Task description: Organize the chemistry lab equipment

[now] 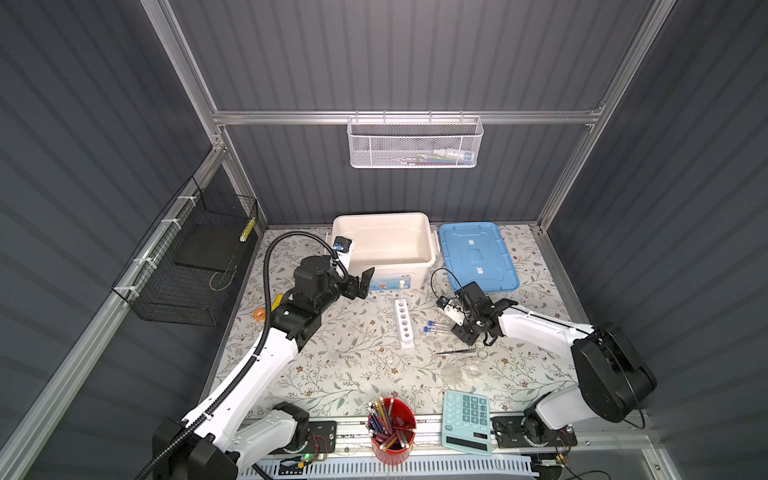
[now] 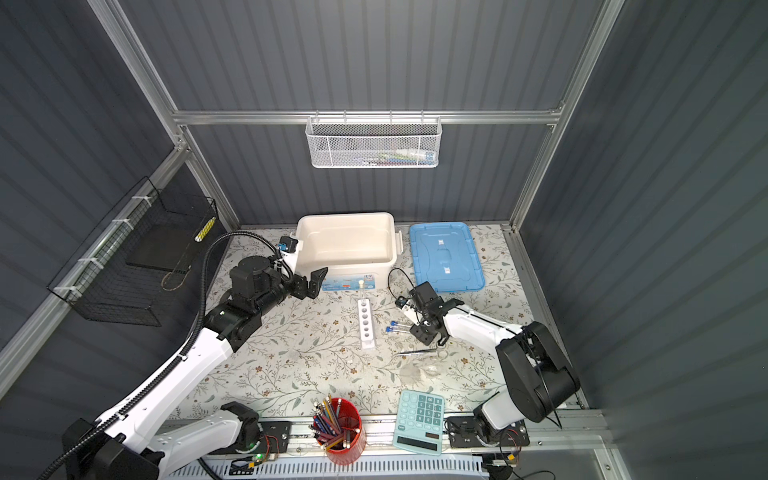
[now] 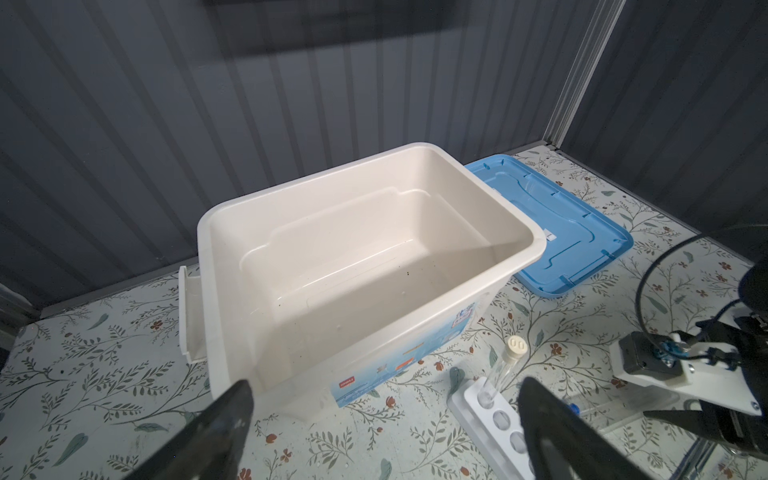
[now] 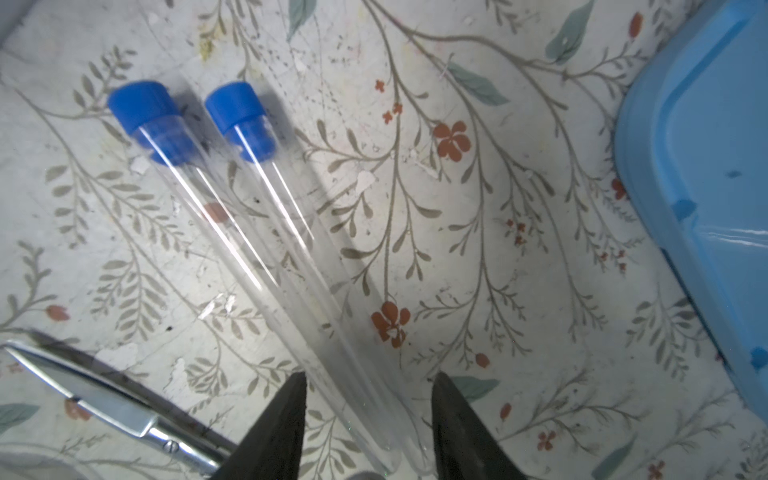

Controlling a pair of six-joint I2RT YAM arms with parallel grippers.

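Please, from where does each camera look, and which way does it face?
Top views: high over the front edge, looking down on the table; left arm and right arm show.
Left wrist: on the left arm, facing the bin; its jaws show, wide apart.
Right wrist: on the right arm, looking down on two tubes between its jaws.
Shared: all show the lid.

Nothing reads clearly: the label on the white bin and the calculator keys are blurred.
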